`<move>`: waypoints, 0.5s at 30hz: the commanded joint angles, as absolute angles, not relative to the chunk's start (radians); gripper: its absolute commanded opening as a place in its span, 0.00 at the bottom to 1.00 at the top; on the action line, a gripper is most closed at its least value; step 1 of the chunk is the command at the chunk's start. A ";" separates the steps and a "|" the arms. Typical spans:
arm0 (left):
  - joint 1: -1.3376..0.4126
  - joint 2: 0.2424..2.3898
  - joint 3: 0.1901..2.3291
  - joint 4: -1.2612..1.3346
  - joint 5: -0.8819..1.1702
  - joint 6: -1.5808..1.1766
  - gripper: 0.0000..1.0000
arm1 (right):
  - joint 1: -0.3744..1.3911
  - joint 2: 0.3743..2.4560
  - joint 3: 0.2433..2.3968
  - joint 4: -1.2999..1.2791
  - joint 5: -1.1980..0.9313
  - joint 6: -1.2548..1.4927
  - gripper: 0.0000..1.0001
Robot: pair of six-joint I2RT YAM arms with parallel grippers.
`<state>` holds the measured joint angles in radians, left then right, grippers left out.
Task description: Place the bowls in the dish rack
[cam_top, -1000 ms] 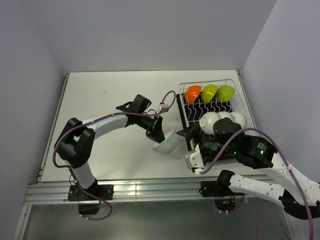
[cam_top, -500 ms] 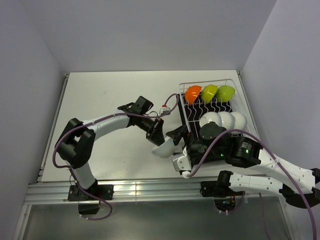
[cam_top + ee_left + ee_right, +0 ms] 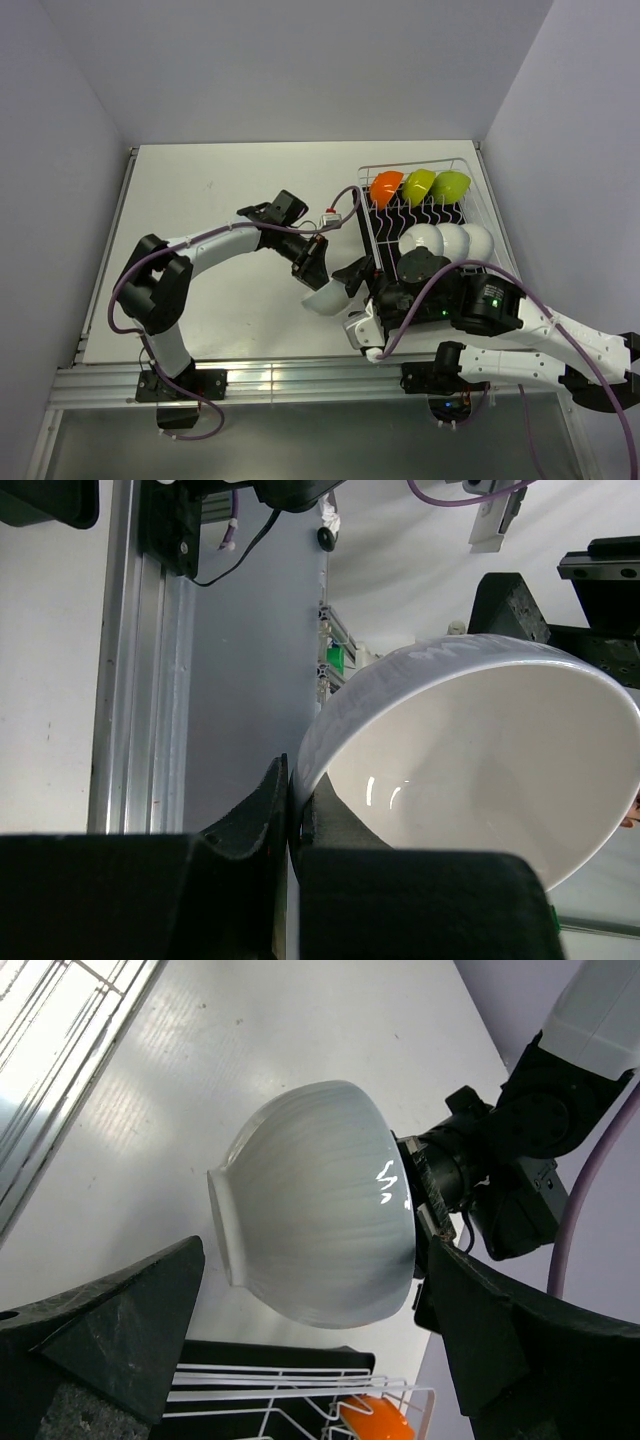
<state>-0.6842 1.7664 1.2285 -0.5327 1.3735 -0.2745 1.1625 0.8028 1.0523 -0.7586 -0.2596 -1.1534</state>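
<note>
Lower centre, the right gripper (image 3: 352, 292) has slid left in the past second, jaws apart and apparently flanking the white bowl (image 3: 315, 1205), which the left gripper (image 3: 292, 800) pinches by its rim, suggesting a handover. Upper right, the dish rack (image 3: 468, 168) holds six other bowls (image 3: 420, 186).
</note>
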 commanded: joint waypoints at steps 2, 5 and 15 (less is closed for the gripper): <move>-0.689 1.749 1.256 -0.526 1.465 -0.274 0.00 | 1.172 0.788 1.086 -0.793 -0.252 -1.120 0.99; -0.690 1.753 1.264 -0.517 1.466 -0.290 0.00 | 1.173 0.785 1.049 -0.738 -0.198 -1.126 0.99; -0.689 1.761 1.279 -0.525 1.479 -0.293 0.00 | 1.193 0.802 1.025 -0.681 -0.150 -1.100 0.95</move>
<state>-0.6842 1.7664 1.2289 -0.5362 1.3773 -0.2798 1.1790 0.8078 1.0363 -0.7265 -0.1719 -1.1164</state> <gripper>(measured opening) 0.067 0.956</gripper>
